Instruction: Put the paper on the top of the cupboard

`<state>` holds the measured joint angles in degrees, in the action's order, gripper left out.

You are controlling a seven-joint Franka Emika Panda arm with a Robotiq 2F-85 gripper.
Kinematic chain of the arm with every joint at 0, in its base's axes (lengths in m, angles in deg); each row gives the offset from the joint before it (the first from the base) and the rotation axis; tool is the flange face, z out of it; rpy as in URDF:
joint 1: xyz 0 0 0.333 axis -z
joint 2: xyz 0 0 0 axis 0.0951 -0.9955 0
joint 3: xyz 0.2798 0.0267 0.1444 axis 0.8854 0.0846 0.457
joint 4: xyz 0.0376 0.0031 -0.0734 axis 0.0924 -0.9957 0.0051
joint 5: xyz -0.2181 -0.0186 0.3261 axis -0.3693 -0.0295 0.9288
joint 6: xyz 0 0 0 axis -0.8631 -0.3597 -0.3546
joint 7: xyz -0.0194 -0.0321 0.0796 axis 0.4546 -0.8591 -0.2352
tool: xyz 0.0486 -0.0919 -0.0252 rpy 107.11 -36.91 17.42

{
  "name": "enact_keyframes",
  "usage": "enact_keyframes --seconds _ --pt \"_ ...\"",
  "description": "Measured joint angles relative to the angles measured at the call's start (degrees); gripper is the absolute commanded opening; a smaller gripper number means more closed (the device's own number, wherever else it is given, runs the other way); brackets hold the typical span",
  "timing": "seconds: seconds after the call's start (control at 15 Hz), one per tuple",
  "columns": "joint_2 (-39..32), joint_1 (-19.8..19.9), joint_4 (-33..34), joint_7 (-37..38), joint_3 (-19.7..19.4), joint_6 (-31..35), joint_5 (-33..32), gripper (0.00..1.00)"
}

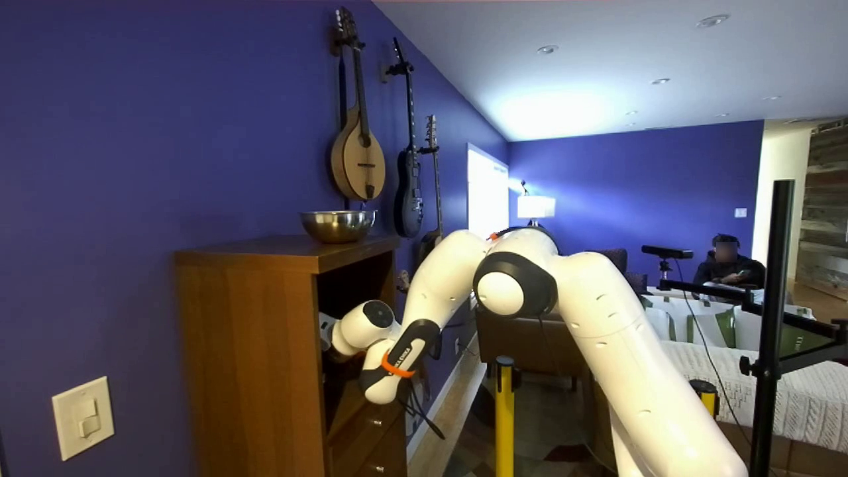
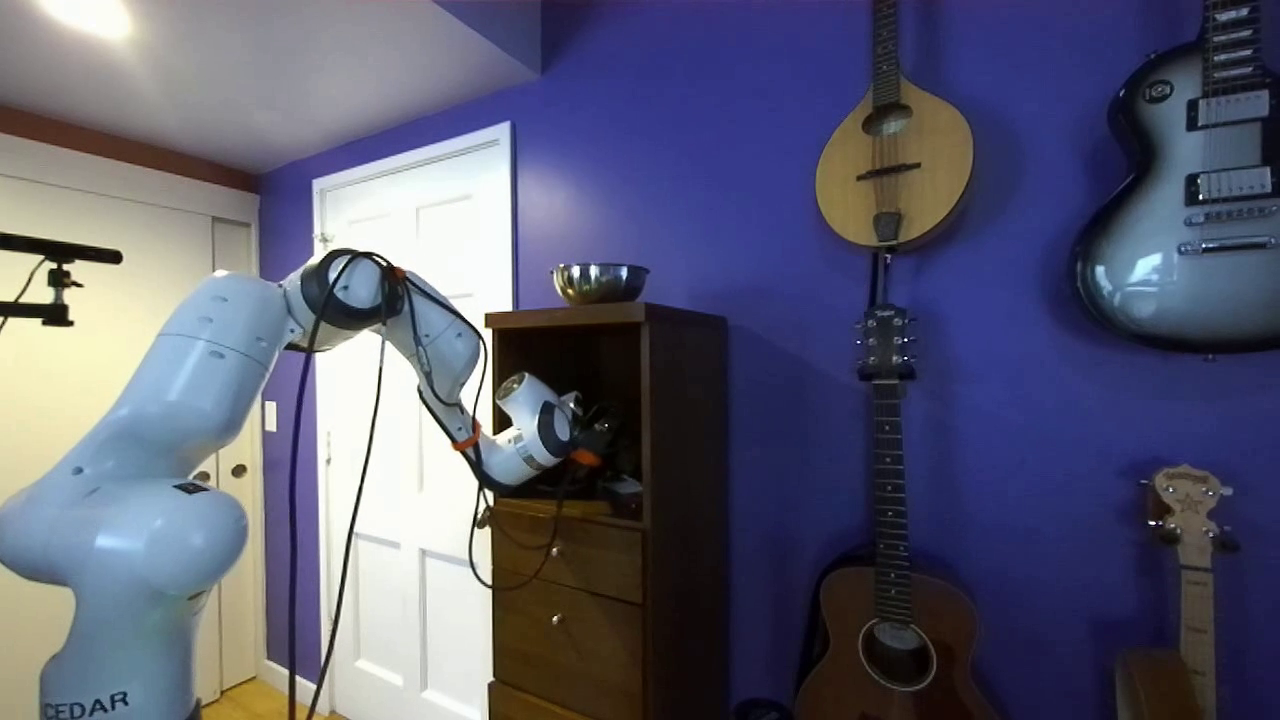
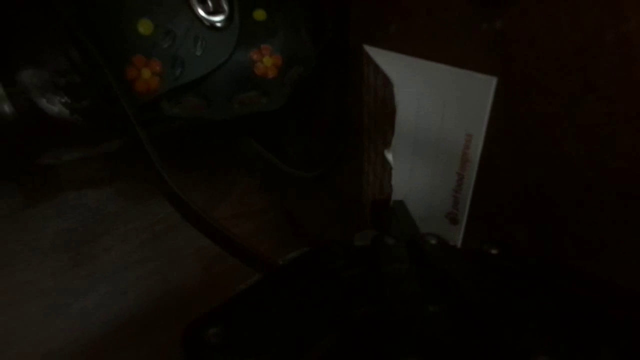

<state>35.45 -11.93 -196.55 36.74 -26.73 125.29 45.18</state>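
The cupboard [image 2: 686,520] is around the gripper [image 2: 603,430]; the paper [image 3: 440,130] shows just ahead of the fingers [image 3: 404,220]; these are shut, but whether they are holding it, I cannot tell.

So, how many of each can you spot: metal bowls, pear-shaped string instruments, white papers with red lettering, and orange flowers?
Metal bowl, atop the wooden cupboard: 1
Pear-shaped string instrument: 1
White paper with red lettering: 1
Orange flowers, both in the wrist view: 2
Total: 5
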Motion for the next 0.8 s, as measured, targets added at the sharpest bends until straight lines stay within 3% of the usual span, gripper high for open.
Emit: enact_keyframes --seconds 0.33,0.8 --pt "0.3 -4.0 -1.8 0.0 -5.9 5.5 1.0 0.0" --pt "9.5 -3.2 -14.7 0.3 -7.9 14.9 -2.8 0.0"
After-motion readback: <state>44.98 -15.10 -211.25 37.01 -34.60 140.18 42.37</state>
